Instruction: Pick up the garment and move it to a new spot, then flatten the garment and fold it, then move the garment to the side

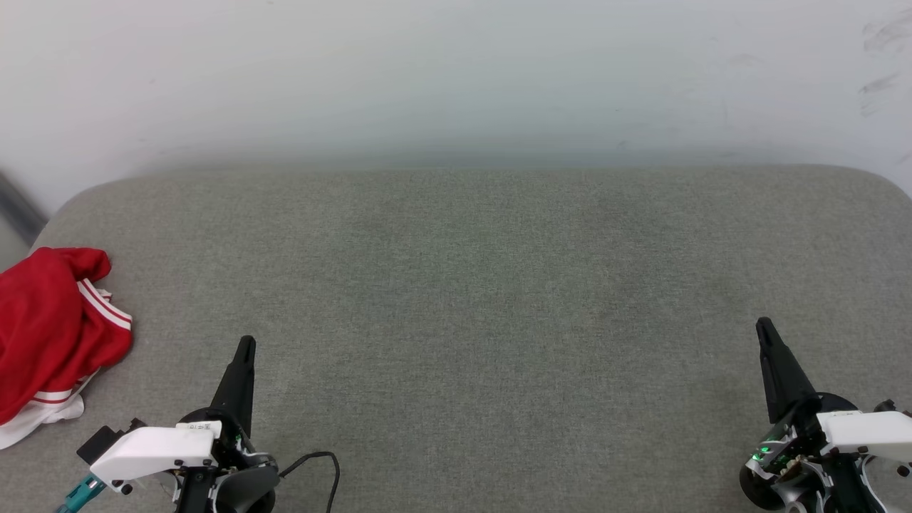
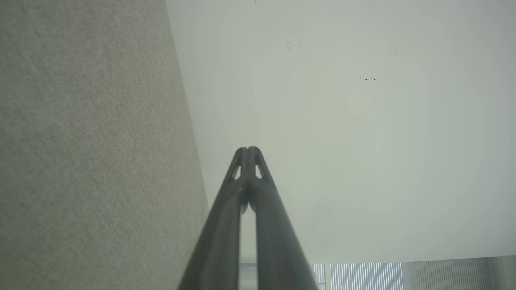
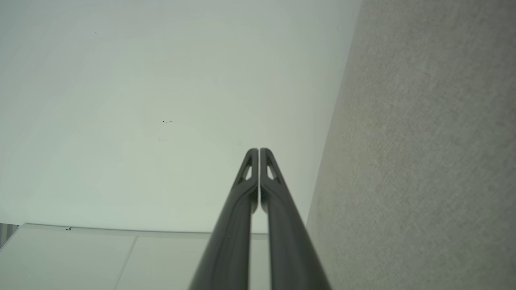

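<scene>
Head view: both claws are held well above the grey fabric cushion (image 1: pixel 484 285), and both are closed on nothing. The left claw (image 1: pixel 246 345) has its fingers pressed together, and so does the right claw (image 1: pixel 764 326). The red jersey (image 1: pixel 50 328) lies crumpled well out to the left of the left claw, about level with its fingers and far from the right claw. It sits at the cushion's left end and runs out of my picture there.

My worries from here:
- If I reach in with the left claw closed, I expect it to shove the heap off that end rather than take it.
- A shallow pinch on the striped trim (image 1: pixel 107 306) would probably lift one layer and drag the rest.
- The loose black cable (image 1: pixel 320 459) just right of the left claw's base could snag on a wide swing.

No letters or number show on the jersey as it lies. The small white label (image 1: pixel 201 426) on the left claw's housing is too small to read.
</scene>
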